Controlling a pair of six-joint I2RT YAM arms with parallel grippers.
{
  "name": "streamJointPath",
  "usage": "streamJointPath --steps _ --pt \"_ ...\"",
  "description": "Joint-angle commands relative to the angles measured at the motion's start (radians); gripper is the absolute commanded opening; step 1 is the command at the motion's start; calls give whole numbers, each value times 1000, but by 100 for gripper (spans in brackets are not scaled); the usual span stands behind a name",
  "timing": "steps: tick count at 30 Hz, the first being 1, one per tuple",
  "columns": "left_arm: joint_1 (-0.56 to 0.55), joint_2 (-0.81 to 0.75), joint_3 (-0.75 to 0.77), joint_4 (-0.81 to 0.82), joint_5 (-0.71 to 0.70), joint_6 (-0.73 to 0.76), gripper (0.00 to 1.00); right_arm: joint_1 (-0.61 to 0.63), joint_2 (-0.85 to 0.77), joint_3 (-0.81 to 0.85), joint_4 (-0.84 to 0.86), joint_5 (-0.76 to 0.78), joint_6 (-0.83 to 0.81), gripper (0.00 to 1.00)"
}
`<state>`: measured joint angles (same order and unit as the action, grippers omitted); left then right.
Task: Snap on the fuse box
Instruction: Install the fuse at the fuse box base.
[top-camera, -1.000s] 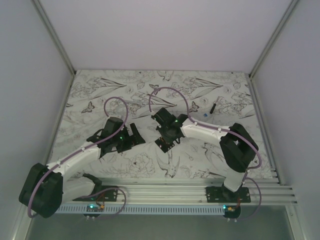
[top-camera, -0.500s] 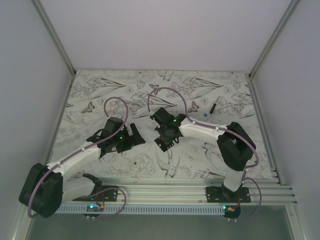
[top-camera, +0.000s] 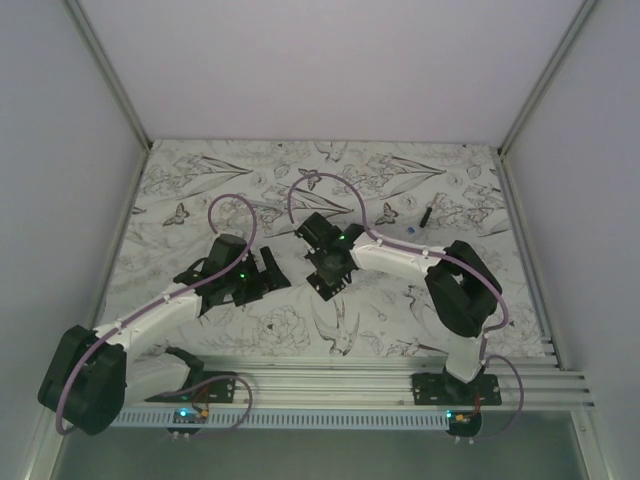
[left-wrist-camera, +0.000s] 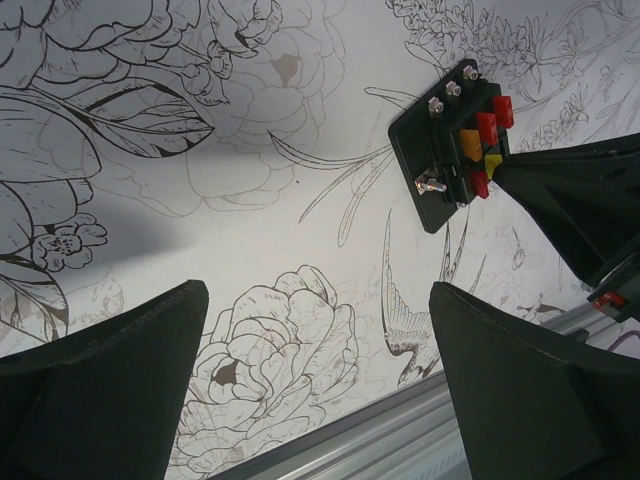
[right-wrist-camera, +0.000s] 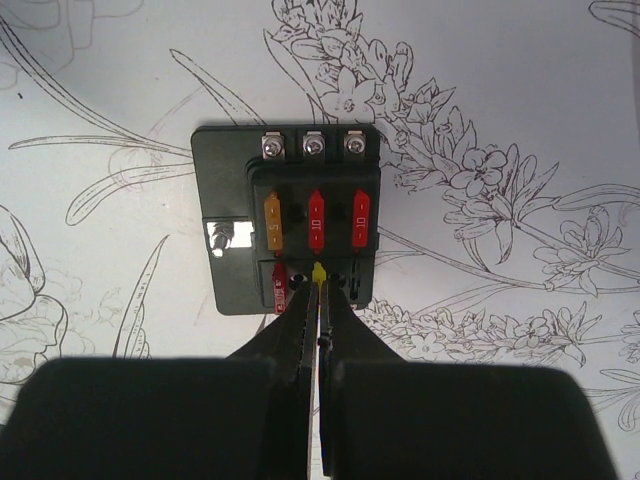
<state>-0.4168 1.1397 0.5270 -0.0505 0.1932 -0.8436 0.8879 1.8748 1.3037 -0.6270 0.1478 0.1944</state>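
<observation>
Left gripper (left-wrist-camera: 315, 290): jaws spread wide, nothing between them. It hangs over the floral table cover (top-camera: 180, 180), parked as it was a second ago.
Fuse box (right-wrist-camera: 290, 215): flat on the table cover near the middle, just right of the left gripper, open face up. Upper row holds an orange fuse (right-wrist-camera: 273, 222) and two red fuses. Lower row has a red one at left, a yellow fuse (right-wrist-camera: 319, 272) in the middle, and a right slot that looks unfilled.
Right gripper (right-wrist-camera: 319, 292): jaws pinched together, tips at the lower edge of the box with the yellow fuse at their point. The fuse looks nipped between them, but it could equally be only touched.
Change: over the last second the right jaws went from slightly parted to fully together, and the right arm eased a little left and away from its base. The box has shifted slightly the same way.
Meaning: likely the yellow fuse is being pressed home or has just been taken hold of, so seating is still under way. One lower slot is probably left to fill, and no cover shows on the box.
Right of it: a thin black bar (top-camera: 427, 214) and a small pale piece (top-camera: 412, 230) lie well apart from the box, untouched.
Risk: a sideways push could skate the box — nothing is holding it down.
</observation>
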Motion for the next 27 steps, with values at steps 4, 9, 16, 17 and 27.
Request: streamJointPath --steps 4,9,16,17,27 --pt "9 -11 1 -23 -2 12 99 8 111 -116 -47 34 19 0" --pt "10 -1 4 -23 1 13 99 17 107 -185 -58 31 32 0" --pt "10 -4 3 -22 4 11 99 39 193 -75 -56 30 16 0" --pt "10 -7 1 -23 4 11 99 39 209 -59 -58 35 14 0" --pt "10 -15 -4 -22 0 12 99 39 280 -119 -78 24 24 0"
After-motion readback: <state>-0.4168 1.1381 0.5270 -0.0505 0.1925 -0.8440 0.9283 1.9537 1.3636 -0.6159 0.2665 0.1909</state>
